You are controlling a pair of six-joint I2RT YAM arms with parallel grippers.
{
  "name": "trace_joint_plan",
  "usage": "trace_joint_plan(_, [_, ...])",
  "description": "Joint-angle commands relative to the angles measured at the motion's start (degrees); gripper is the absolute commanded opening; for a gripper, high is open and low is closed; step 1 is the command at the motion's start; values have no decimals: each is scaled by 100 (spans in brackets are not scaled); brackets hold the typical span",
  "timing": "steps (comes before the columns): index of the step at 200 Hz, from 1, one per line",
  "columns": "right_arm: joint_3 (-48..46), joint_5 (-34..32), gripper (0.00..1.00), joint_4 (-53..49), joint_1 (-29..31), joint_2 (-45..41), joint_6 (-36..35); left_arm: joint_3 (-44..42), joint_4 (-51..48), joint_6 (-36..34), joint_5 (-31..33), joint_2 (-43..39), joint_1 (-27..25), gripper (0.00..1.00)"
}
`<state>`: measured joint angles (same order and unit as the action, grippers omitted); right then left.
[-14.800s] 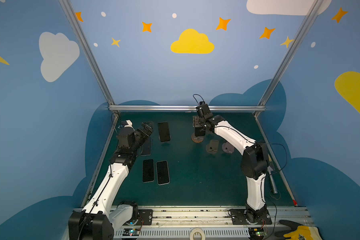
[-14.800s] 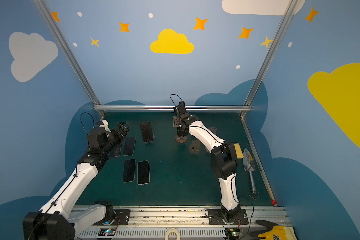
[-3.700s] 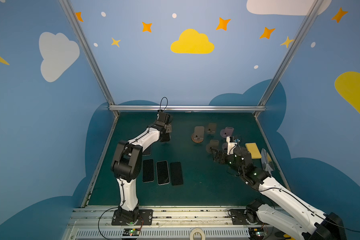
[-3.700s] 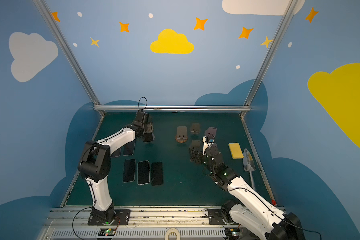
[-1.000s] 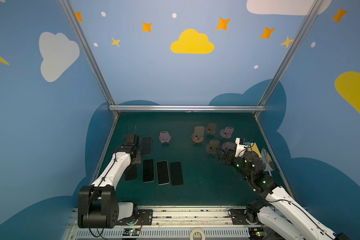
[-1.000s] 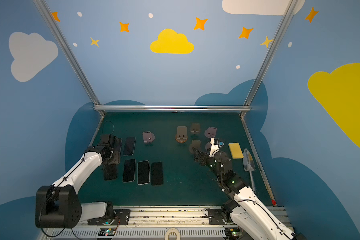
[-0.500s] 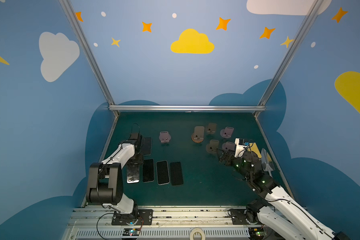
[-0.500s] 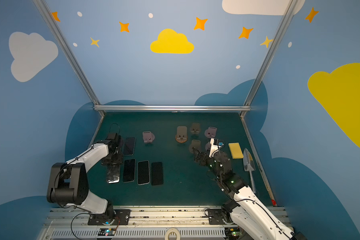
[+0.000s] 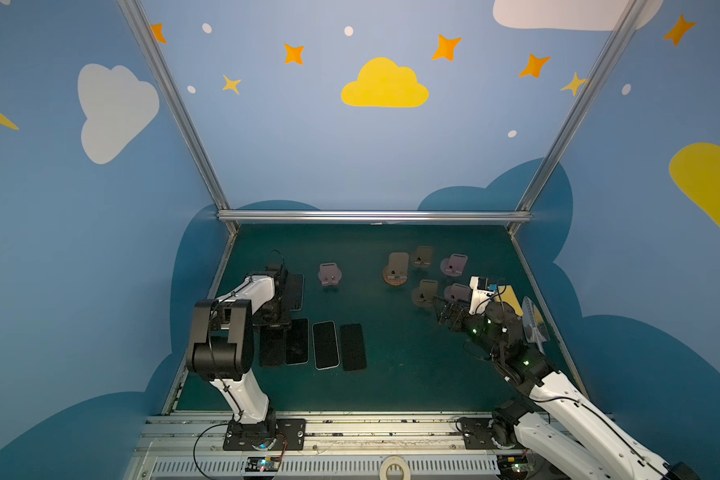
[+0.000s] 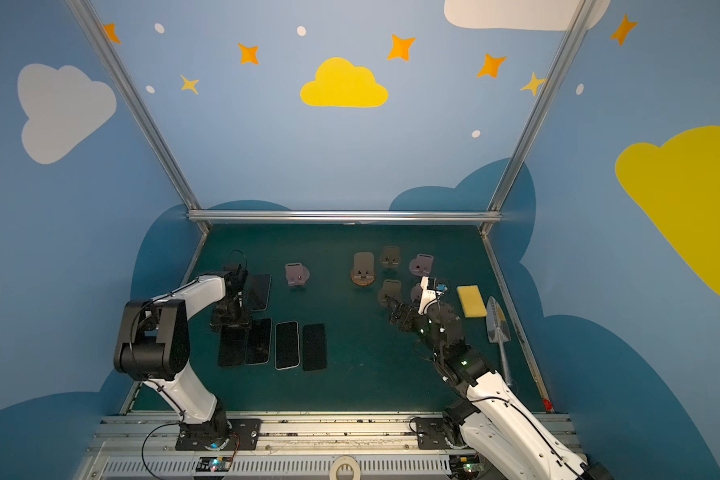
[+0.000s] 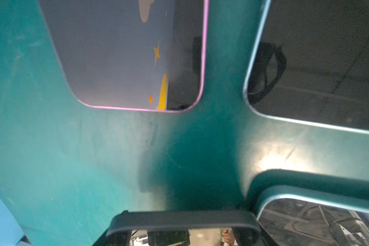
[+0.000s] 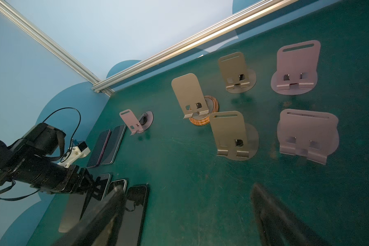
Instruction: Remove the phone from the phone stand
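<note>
Lowered: phone between 3 phones, table edge.

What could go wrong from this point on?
The left gripper is shut on a phone right beside the next phone; releasing it could overlap or nudge that neighbour. The open right gripper hangs close to a tan stand and might tip it.
</note>
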<state>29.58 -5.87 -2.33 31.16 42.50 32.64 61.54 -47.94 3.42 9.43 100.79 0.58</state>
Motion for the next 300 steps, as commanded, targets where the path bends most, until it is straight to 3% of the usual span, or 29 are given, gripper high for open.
trace_joint_plan(1, [-68,-2,92,116,-29,22,36,15,-139,27,-63,255,44,67])
trace_joint_plan(128, [-70,7,92,95,-31,-13,32,186,-336,53,-351,481,122,78])
trace_joint_plan(300, [-60,24,92,59,-40,-115,23,386,-723,268,-73,474,109,78])
